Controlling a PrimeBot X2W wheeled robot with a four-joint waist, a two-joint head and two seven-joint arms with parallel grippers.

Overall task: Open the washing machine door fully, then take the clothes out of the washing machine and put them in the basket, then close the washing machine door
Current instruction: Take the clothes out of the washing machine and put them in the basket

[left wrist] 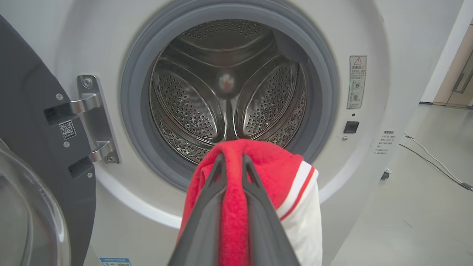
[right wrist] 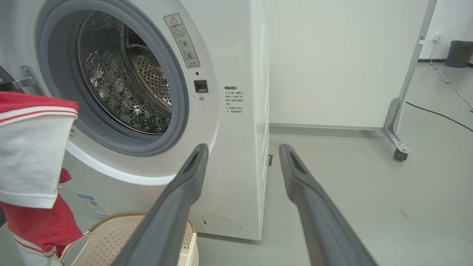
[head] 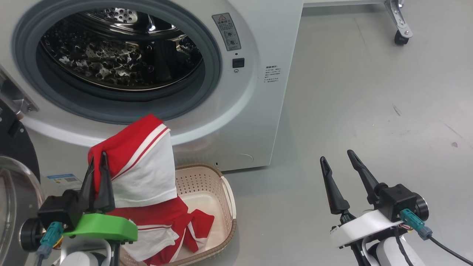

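Okay, far left, the big round door with its glossy black rim [head: 14,147] stands swung wide, out of my way. My left gripper [head: 97,157] pinches the bright red, white-striped garments [head: 144,166], dangling them over the small cream perforated basket [head: 199,167] so they drop in. The big white front-loader [head: 258,111] shows a bare steel drum [head: 122,55]. My right gripper [head: 336,155] idles, fingers spread.

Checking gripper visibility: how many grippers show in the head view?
2. The left gripper at lower left, shut on the clothes over the basket; the right gripper at lower right, open.
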